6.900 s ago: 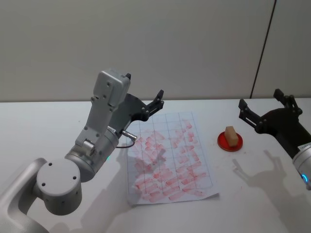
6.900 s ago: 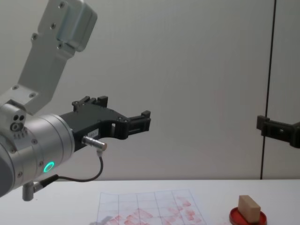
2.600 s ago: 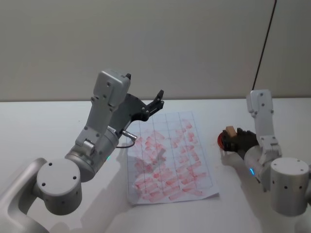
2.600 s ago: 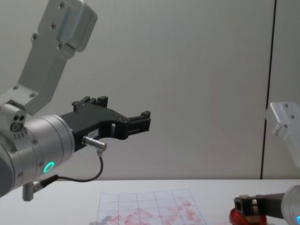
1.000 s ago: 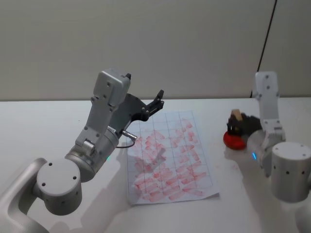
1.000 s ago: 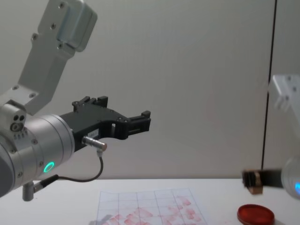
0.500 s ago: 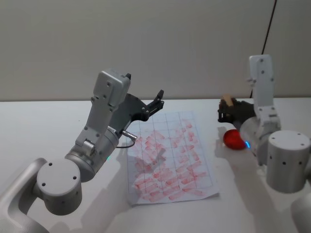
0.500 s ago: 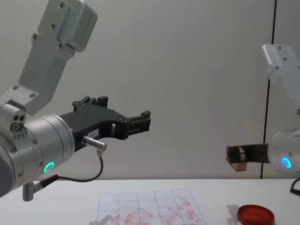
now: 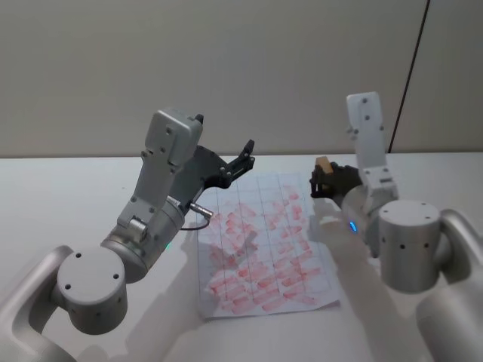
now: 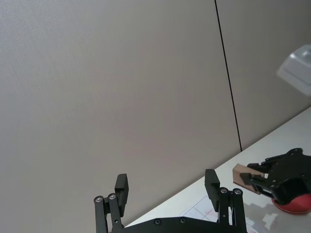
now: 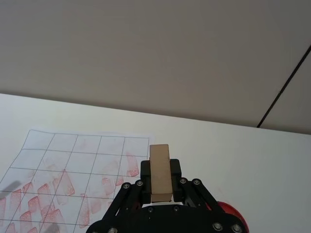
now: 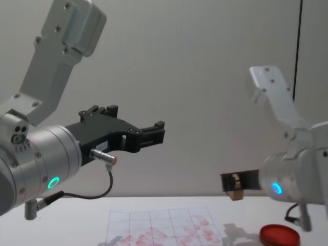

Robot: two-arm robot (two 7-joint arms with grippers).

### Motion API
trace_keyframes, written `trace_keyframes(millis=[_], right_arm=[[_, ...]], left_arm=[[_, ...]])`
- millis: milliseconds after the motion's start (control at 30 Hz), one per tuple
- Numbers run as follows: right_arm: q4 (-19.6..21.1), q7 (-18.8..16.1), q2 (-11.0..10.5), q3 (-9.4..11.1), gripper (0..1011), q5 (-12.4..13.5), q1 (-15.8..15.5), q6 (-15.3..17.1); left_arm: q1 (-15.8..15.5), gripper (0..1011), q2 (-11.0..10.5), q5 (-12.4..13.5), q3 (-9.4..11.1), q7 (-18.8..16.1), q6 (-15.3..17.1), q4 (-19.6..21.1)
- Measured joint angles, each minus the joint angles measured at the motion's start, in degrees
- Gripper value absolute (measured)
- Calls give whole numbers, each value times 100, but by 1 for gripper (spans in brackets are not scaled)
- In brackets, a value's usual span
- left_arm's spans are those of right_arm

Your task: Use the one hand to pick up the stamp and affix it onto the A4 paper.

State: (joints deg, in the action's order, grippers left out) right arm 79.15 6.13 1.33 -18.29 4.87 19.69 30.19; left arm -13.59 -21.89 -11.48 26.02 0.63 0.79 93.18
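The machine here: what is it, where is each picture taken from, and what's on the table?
It is a robot with two silver arms, each ending in a black two-fingered gripper. One camera looks down from its head, one forward from its chest, one sits on each wrist. On the table lie a gridded paper full of red marks and a round red ink pad to its right. The right gripper is shut on a wooden stamp, held in the air by the paper's far right corner. The left gripper is open and idle, raised by the paper's left side.
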Motion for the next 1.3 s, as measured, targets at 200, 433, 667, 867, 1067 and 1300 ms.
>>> trace_keyframes(millis=[200,433,667,867,1067,1300], right_arm=[[-375,35,161,-53,217,-42,192,18],[-902,130,370,-97,217,-58,471,59],[-1273,158,494,-120,217,-78,652,86],[-1697,157,605,-138,216,-102,822,58],[-1998,134,670,-143,217,-127,930,-9],[-2326,105,735,-143,216,-159,1047,-108]], left_arm=[[0,1001,0,0,0,0,0,0],[0,1001,0,0,0,0,0,0],[0,1001,0,0,0,0,0,0],[0,1001,0,0,0,0,0,0],[0,1001,0,0,0,0,0,0],[0,1001,0,0,0,0,0,0]])
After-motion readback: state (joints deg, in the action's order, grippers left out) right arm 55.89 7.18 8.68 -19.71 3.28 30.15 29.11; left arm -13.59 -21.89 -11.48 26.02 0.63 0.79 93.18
